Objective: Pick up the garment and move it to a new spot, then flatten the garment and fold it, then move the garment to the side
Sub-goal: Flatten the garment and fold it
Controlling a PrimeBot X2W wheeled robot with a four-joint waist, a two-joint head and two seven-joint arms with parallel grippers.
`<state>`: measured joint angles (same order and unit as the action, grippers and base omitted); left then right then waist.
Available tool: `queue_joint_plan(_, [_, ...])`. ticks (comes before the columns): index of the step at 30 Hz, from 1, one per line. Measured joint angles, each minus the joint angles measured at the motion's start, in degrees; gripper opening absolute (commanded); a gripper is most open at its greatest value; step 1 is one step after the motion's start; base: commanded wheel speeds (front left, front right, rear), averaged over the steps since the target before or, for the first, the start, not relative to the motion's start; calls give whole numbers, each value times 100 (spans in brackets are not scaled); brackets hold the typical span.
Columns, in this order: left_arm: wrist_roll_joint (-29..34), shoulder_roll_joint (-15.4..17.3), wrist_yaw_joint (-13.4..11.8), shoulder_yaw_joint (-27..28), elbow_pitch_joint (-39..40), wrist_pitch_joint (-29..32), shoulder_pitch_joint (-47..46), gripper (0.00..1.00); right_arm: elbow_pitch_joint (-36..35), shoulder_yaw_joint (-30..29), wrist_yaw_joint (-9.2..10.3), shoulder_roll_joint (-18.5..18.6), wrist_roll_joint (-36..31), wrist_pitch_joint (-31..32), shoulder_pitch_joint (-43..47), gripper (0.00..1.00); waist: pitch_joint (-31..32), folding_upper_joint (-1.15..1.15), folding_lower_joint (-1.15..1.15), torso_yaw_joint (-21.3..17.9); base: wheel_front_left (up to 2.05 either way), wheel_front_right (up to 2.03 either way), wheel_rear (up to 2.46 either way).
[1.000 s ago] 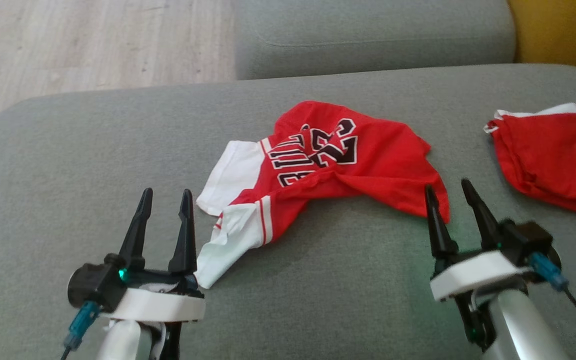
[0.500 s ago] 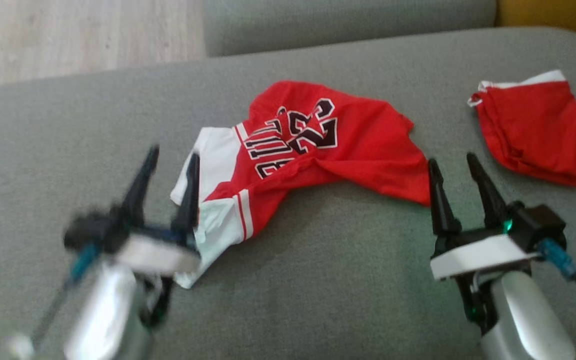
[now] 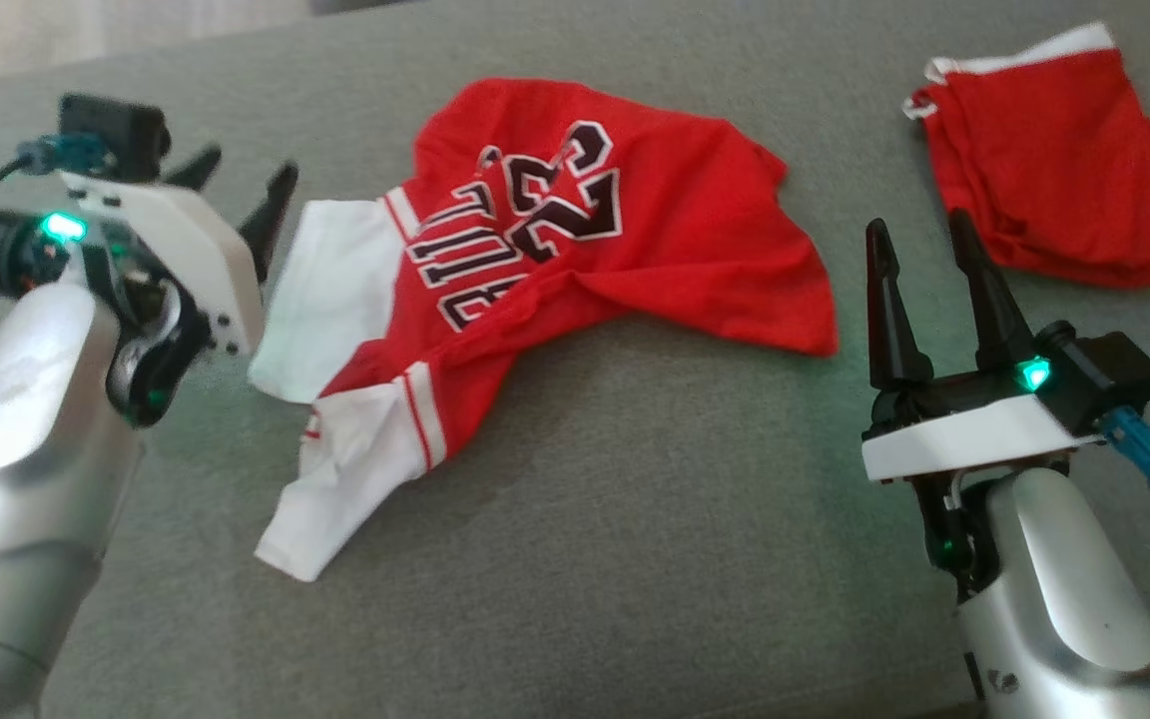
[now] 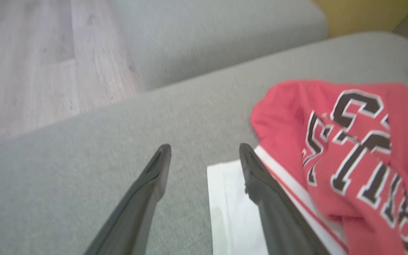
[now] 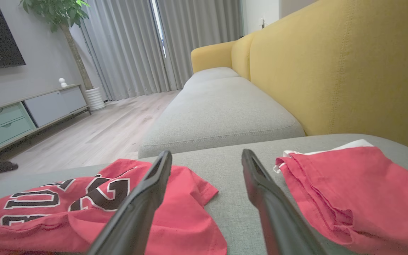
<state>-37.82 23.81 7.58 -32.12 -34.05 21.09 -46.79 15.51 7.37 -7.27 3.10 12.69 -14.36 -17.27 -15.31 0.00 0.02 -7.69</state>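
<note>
Red jersey (image 3: 635,250) lies crumpled about mid-seat on the grey seat (image 3: 635,559), not flat. Its long axis runs roughly left-right across the seat and is skewed. The white sleeves (image 3: 335,290) end sits toward the seat's left and near side. The red hem corner points to the seat's right. The print faces up, turned sideways, with a fold ridge crossing under it. The lower sleeve trails toward the seat's near edge. Left gripper (image 3: 248,165) is over the seat's left part, released, fingers spread with nothing between them. In the left wrist view the left gripper (image 4: 204,147) has one finger over the white sleeve edge (image 4: 225,198) and the other over bare seat; can't tell if it touches. Right gripper (image 3: 917,222) is over the seat's right part, also released and empty, in the bare gap between the jersey hem and the red shorts (image 3: 1054,170). The right wrist view shows the same gap, with the jersey (image 5: 83,209) on one side of the right gripper (image 5: 207,153) and the shorts (image 5: 349,191) on the other. The shorts sit at the seat's far right, apart from the jersey. Open room is a wide bare strip along the seat's near side and a bare patch at the seat's left (image 4: 66,170). Floor (image 4: 30,53) lies past the seat's far-left edge, and a yellow backrest (image 5: 331,63) stands at the seat's right.
</note>
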Motion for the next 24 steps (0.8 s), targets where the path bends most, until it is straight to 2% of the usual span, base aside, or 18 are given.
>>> queue_joint_plan(5, [-492,252,1,-594,-136,569,-27,100,-52,-22,0,-1,44,-1,-4,100,-207,0,0,-208,0,0,0])
queue_joint_plan(11, [-993,431,0,-1140,-136,958,-94,100,-81,-54,0,-1,99,-1,-4,100,-300,0,-1,-324,0,0,0])
queue_joint_plan(16, [-1053,616,4,-1490,-169,1171,-235,100,-110,-49,0,-1,101,-1,-4,100,-325,0,-2,-352,0,0,0])
queue_joint_plan(21, [-1069,637,5,-1666,-318,1372,-414,100,-159,-40,0,-1,151,-1,-14,100,-363,0,-2,-380,0,0,0])
queue_joint_plan(22, [-1126,641,4,-1703,-318,1456,-454,72,-170,-41,0,-1,151,-1,-14,100,-367,0,-2,-384,0,0,0])
queue_joint_plan(23, [-1200,657,2,-1752,-311,1539,-489,0,-178,-41,0,-1,151,-1,-15,100,-370,0,-2,-388,0,0,0])
queue_joint_plan(24, [-1272,684,1,-1798,-287,1591,-511,0,-178,-43,0,-1,151,-1,-16,100,-371,0,-2,-391,0,0,0])
